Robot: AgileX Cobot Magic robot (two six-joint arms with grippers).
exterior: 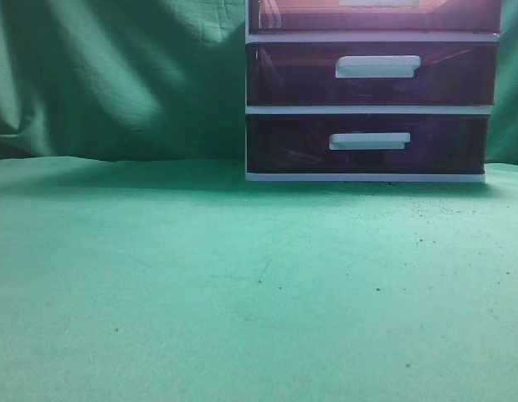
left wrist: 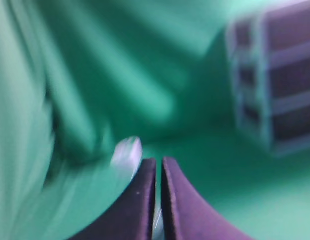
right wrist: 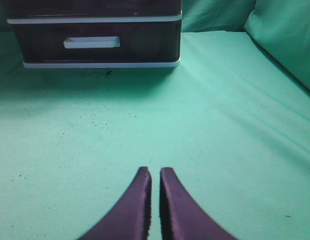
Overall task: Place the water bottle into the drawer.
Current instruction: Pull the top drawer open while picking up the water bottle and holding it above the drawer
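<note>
Green cloth-covered counter fills lower frame, dark specks scattered at right. Wrinkled green backdrop upper left. Two darker purple drawers with white handles, upper right, in the white-framed unit resting on counter.

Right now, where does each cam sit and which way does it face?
Exterior: raised above the table, facing the drawer unit; no robot parts.
Left wrist: blurred, above the left claw, fingers together; unit at right.
Right wrist: behind the right claw, fingers together, facing the unit's bottom drawer.
Shared: all show the unit and the green cloth.
</note>
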